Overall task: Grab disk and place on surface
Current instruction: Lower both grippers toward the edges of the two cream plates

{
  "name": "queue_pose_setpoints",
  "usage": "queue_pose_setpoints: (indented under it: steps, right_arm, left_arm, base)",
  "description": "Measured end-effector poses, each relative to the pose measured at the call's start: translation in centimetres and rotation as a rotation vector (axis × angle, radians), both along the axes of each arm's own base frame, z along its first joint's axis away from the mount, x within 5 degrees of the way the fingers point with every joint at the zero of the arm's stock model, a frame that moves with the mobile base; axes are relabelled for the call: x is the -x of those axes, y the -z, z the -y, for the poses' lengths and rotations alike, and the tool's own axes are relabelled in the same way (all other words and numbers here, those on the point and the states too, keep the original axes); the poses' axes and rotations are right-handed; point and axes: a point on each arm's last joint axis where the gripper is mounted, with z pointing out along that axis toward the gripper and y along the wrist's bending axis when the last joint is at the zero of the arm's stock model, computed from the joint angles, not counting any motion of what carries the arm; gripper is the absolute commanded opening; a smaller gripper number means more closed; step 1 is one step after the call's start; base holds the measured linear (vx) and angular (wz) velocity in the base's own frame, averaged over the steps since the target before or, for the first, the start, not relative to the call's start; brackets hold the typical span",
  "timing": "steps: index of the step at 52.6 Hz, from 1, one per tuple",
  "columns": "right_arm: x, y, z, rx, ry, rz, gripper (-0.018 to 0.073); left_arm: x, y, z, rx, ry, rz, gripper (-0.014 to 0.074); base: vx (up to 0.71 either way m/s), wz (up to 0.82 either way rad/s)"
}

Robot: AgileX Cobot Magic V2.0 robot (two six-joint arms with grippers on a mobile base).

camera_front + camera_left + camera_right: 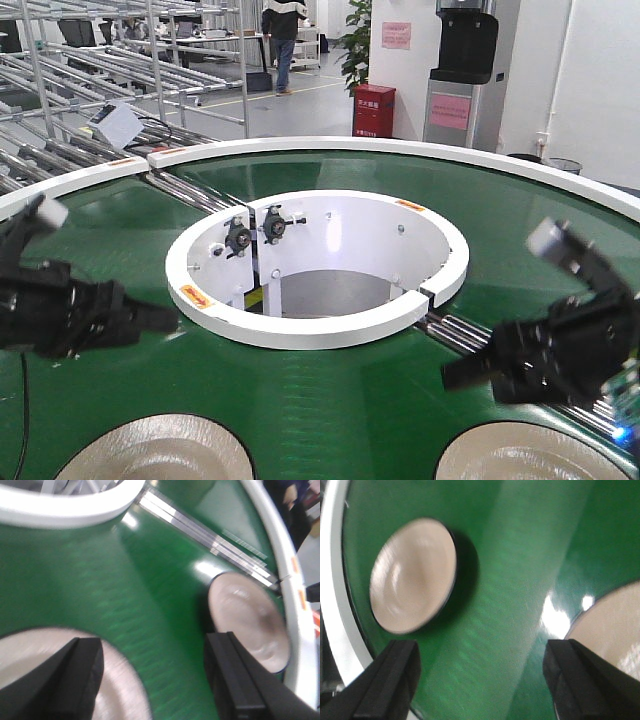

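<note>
Green belt (330, 400), ring-shaped, w/ white inner collar (320, 335). Disks, brushed metal, qty 2: left disk (155, 450) and right disk (520, 455), both flat on belt at near edge, well apart. Left tool (152, 647): fingers wide, empty, over belt. Right tool (480, 650): wide, empty, over belt. Orange stickers (195, 294) on collar, pink wall notices (396, 35): text unreadable.

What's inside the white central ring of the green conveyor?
On the white ring's inner wall, two black round fittings; grey floor below. The near wall is hidden behind the rim.
</note>
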Motion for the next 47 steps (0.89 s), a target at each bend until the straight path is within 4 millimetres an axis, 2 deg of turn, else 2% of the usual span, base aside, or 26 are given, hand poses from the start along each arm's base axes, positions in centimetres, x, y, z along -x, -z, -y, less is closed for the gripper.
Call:
queue_pose_setpoints:
  steps: [5, 14, 20, 24, 37, 47]
  right_arm:
    - [-0.6, 1.1, 2.3, 0.027, 0.049, -0.044, 0.0552]
    - [-0.5, 1.2, 8.5, 0.025, 0.255, -0.056, 0.0545]
    - [-0.1, 1.1, 11.3, -0.002, 0.364, -0.062, 0.0545]
    - [0.0, 1.0, 11.8, -0.012, 0.383, -0.060, 0.0545]
    - [-0.1, 0.9, 11.6, -0.037, 0.381, -0.047, 0.0545]
    - [-0.2, 0.8, 11.6, -0.039, 0.379, -0.033, 0.0545]
  left_arm:
    - [-0.9, 2.1, -2.8, -0.060, -0.055, -0.072, 0.0531]
    - [-1.0, 5.0, -8.1, -0.232, -0.156, -0.192, 0.0531]
    - [-1.2, 7.4, -9.8, -0.332, -0.164, -0.284, 0.0531]
    - [-1.8, 9.0, -10.1, -0.342, -0.155, -0.324, 0.0531]
    - [-3.4, 14.2, -10.0, -0.263, -0.080, -0.417, 0.0531]
    - [-3.8, 15.9, -8.8, -0.159, 0.008, -0.435, 0.0531]
  base:
    - [0.00, 0.00]
    - [0.00, 0.00]
    - [0.00, 0.00]
    - [0.00, 0.00]
    - [0.00, 0.00]
    - [0.00, 0.00]
